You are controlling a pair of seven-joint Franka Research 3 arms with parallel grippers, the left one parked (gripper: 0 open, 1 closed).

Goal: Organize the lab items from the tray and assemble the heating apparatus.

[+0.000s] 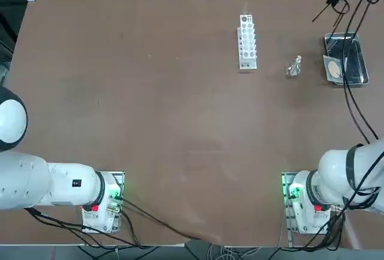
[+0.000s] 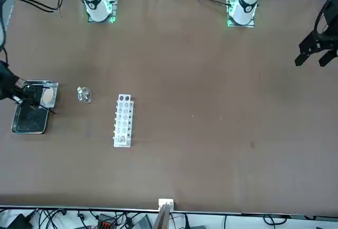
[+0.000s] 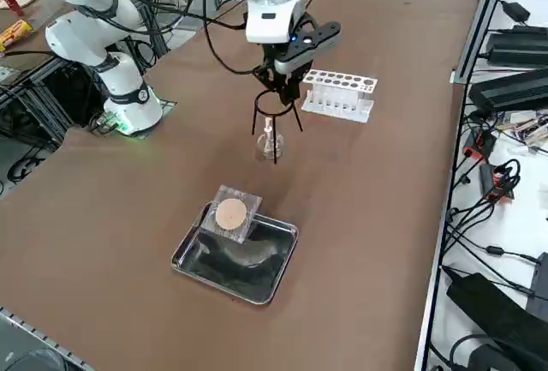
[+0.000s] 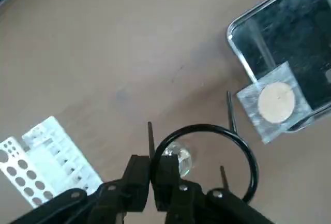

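My right gripper [image 4: 151, 169] is shut on the ring of the thin black wire tripod [image 4: 207, 126] and holds it in the air, legs pointing down. The small clear glass burner [image 4: 177, 158] stands on the table right under the ring; in the side view the burner [image 3: 269, 141] sits between the hanging legs, below the gripper [image 3: 278, 75]. The steel tray [image 3: 257, 290] lies nearer the table's right edge. The grey mesh square with its beige disc [image 3: 229, 214] leans on the tray's rim on the burner's side.
A white holed test-tube rack [image 3: 338, 95] stands a short way past the burner, further from the tray. Cables and black equipment [image 3: 514, 88] lie along the far edge beyond the table. Brown tabletop [image 1: 150, 122] stretches to the left.
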